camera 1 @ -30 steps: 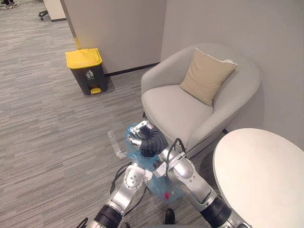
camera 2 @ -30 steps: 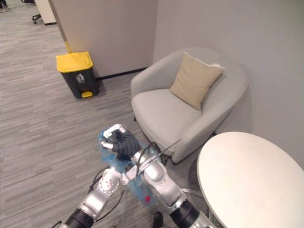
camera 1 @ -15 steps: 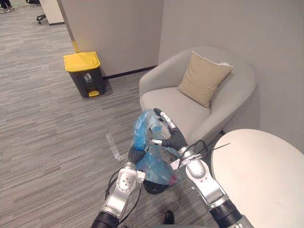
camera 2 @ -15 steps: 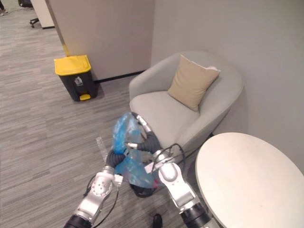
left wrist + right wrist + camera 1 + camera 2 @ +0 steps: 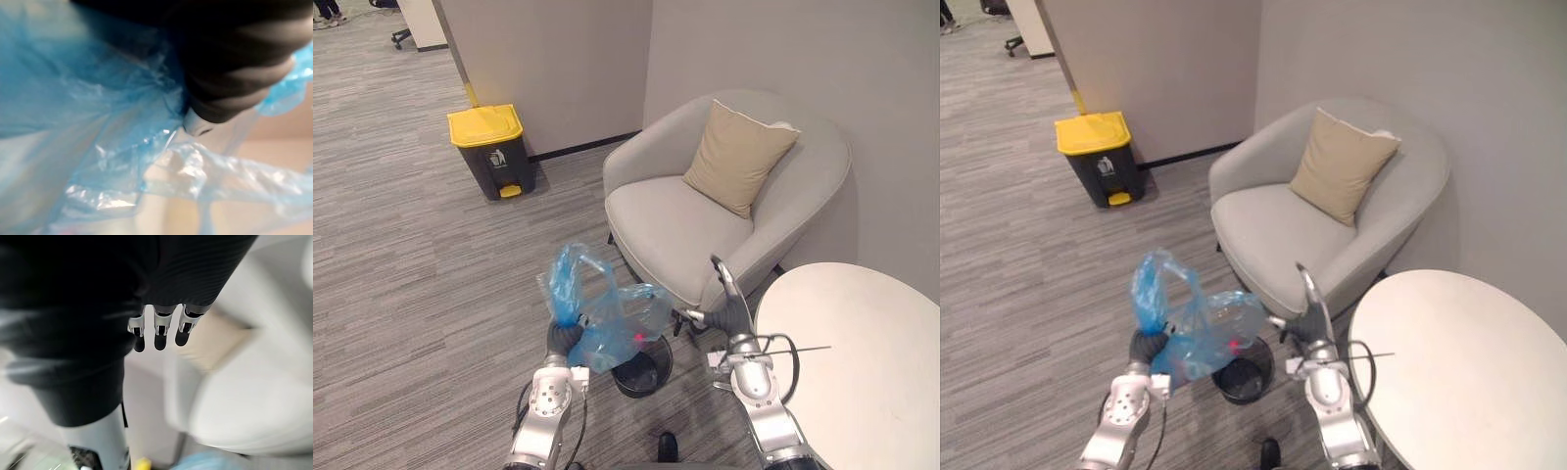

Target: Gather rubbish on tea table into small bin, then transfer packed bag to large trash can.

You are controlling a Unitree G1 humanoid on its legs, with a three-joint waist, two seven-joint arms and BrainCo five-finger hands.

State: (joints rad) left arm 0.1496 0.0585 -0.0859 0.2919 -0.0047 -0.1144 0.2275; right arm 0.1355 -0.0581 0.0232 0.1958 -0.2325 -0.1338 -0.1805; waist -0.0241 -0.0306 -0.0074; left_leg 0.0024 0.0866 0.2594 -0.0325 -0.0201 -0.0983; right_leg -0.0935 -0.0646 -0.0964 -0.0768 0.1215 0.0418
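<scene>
Left eye view: my left hand (image 5: 563, 340) is gripping the blue bag (image 5: 607, 315) at its neck, with the fingers curled round the bunched plastic. The bag's loops are sticking up above the hand. The filled part is hanging toward my right, and something red is showing through it. Its lower edge is overlapping the rim of the small black bin (image 5: 642, 369), which is standing on the floor (image 5: 411, 274). My right hand (image 5: 734, 311) is pointing up with the fingers straight and the thumb out, holding nothing. It's sitting between the bag and the round white counter (image 5: 862, 372), in front of the grey armchair (image 5: 675, 230). The large trash can (image 5: 489, 147), with a yellow lid, is standing by the wall, well apart from the bag.

Right eye view: same layout. The bag is hanging from my left hand next to the bin, and my right hand is spread and apart from it.

Left wrist view: blue plastic is pressing right against the hand's dark cover.

Right wrist view: the fingers are reaching straight out, touching nothing, with the armchair blurred beyond them.
</scene>
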